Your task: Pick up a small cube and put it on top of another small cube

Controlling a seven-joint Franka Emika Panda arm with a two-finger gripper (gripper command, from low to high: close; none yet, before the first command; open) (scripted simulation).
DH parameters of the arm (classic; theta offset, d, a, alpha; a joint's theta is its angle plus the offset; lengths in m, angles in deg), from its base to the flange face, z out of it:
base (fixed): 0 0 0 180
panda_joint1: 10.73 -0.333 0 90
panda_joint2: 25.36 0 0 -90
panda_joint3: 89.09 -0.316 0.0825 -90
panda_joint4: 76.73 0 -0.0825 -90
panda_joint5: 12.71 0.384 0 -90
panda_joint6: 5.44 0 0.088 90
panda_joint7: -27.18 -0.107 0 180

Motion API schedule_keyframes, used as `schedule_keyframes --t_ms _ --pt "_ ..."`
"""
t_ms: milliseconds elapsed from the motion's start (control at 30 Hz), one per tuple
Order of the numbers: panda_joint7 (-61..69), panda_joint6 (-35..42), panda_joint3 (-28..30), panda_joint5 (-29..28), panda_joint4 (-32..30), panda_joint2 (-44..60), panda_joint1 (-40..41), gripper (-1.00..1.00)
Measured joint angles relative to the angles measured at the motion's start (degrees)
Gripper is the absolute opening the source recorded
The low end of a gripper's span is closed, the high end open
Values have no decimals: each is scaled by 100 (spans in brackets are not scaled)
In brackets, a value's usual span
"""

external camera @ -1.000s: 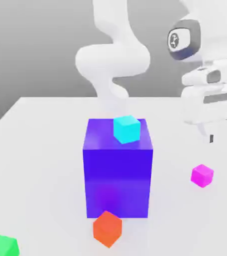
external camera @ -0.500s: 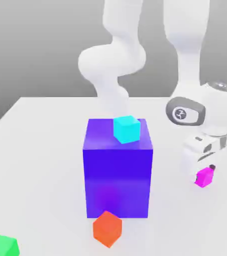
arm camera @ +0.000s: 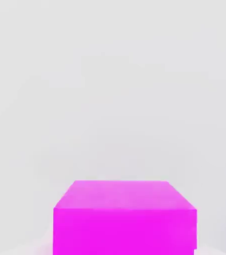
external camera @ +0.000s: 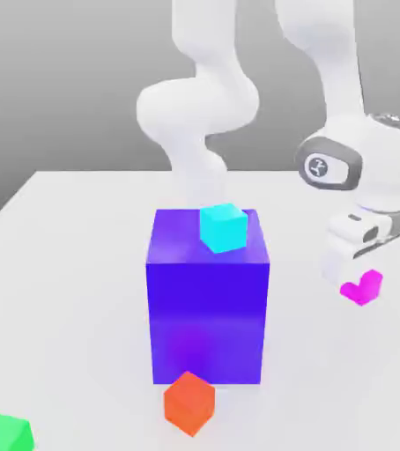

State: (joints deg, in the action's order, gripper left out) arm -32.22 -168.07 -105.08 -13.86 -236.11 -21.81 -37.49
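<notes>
Grey wall rose behind a pale white desk point(external camera: 71, 255), its far edge running across the exterior view. Near the middle of the desk stood a large blue block point(external camera: 208, 299), and on its top face, right of the middle in the exterior view, sat a small cyan cube point(external camera: 222, 227), touching the block and slightly turned. An orange cube point(external camera: 189, 402) lay on the desk just in front of the block's near face, close to the near edge. A green cube point(external camera: 4, 433) sat at the near corner on the exterior view's left, partly cut off by the frame.

The white arm point(external camera: 199, 106) curved up behind the block and came down again on the exterior view's right, where the gripper point(external camera: 360, 280) hung low over the desk, well apart from the block. A magenta cube point(external camera: 363, 288) sat right at its lower end, partly covered by the white hand; whether the cube touched the desk could not be told. In the hand view the magenta cube point(arm camera: 125, 219) appeared close up against the plain desk surface. Whether the fingers were spread or pressed against the cube could not be told.
</notes>
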Motion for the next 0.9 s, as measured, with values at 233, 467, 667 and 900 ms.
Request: schedule_keyframes --t_ms 233,467,667,900 --pt "1022 720 925 356 1190 547 1371 -100" --pt "1890 1313 1858 598 2210 999 2609 -100" --pt "2530 1686 2537 738 2925 1305 3537 -100" --pt "2954 1295 2630 1027 3452 2202 4145 100"
